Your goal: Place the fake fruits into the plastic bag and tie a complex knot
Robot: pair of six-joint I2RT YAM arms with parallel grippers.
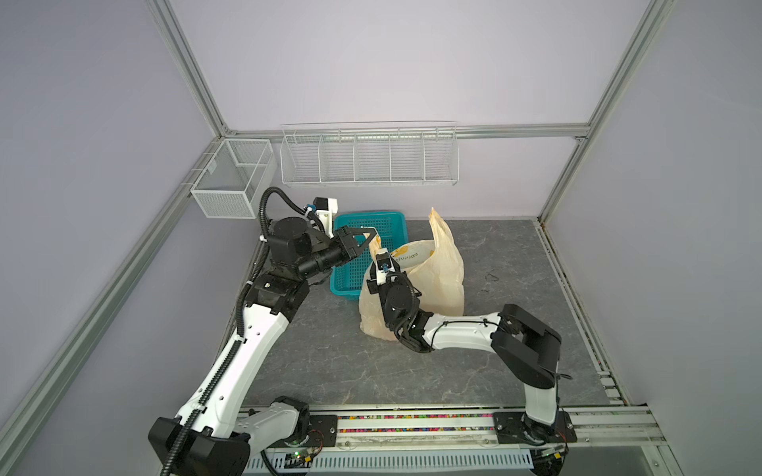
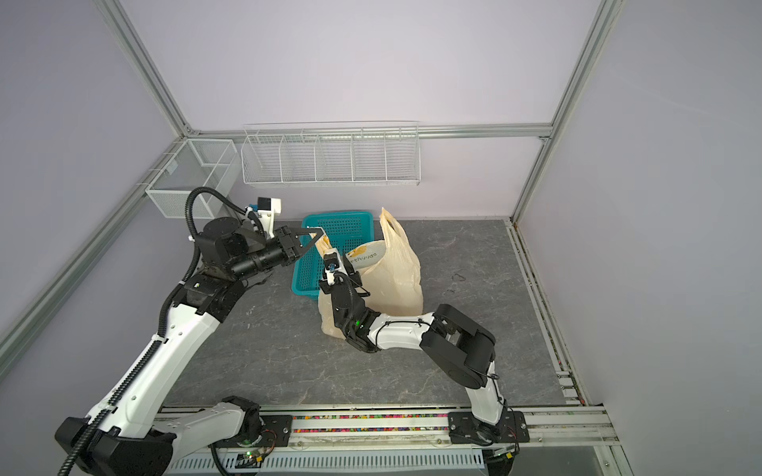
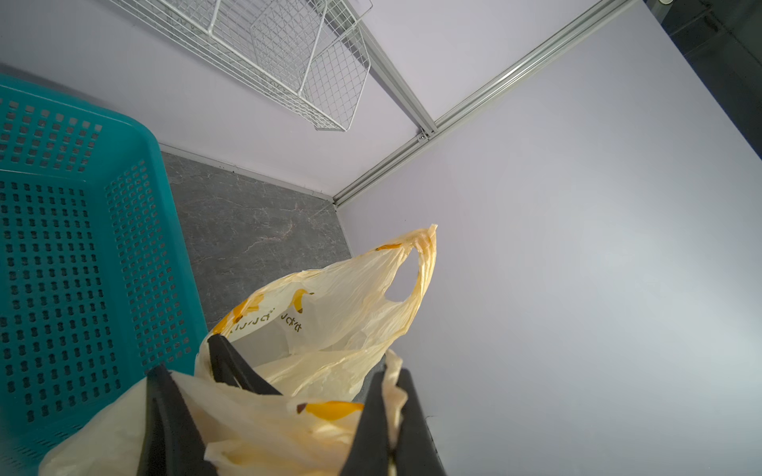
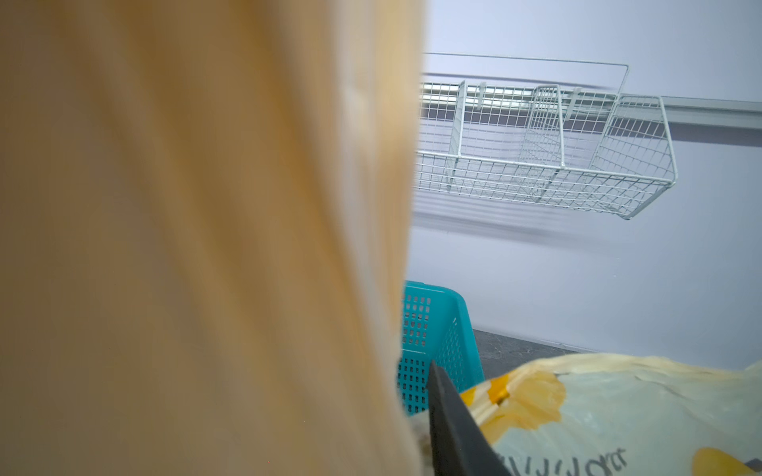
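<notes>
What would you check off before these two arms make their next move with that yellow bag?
1. Hold of the left pincer on a handle of the plastic bag: ok, shut on it.
2. Hold of the right pincer on the bag: cannot tell; film lies between its fingers.
3. The far handle free: ok, upright, untouched.
4. The fake fruits inside: cannot tell; none shows in any view.
5. The knot: not ok; handles apart, nothing tied.
</notes>
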